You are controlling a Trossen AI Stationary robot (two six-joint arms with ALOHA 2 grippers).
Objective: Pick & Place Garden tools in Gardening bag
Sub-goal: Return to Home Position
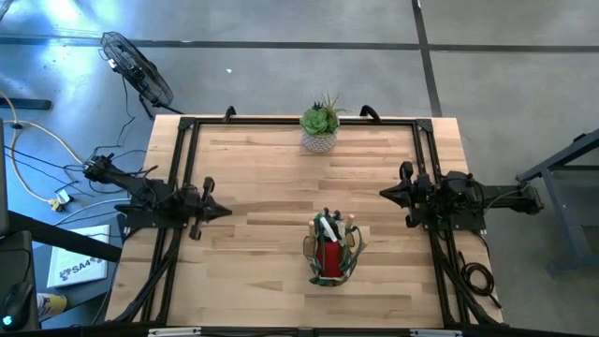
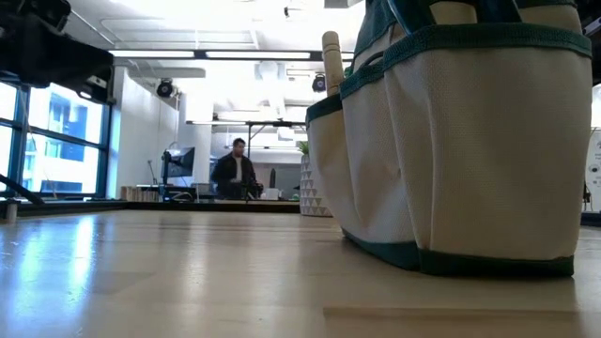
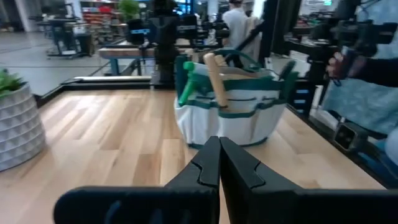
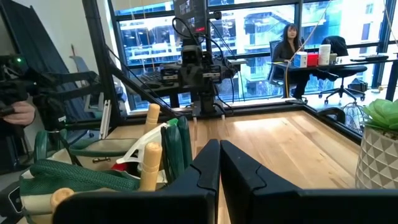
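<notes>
The gardening bag [image 1: 331, 251] stands upright on its base on the table near the front middle, with several garden tools standing in it: wooden handles [image 3: 214, 78], a green-and-white piece [image 1: 325, 227] and a red piece [image 1: 329, 255]. It fills the right of the low view [image 2: 470, 141] and also shows in the right wrist view [image 4: 93, 168]. My left gripper [image 1: 227, 210] is shut and empty at the table's left side. My right gripper [image 1: 384, 194] is shut and empty at the table's right side.
A green spiky plant in a white pot [image 1: 320, 128] stands at the far edge's middle. A black frame [image 1: 187, 126] runs round the table. A fan [image 1: 140, 70] stands off the far left corner. People show in the room beyond [image 2: 233, 171].
</notes>
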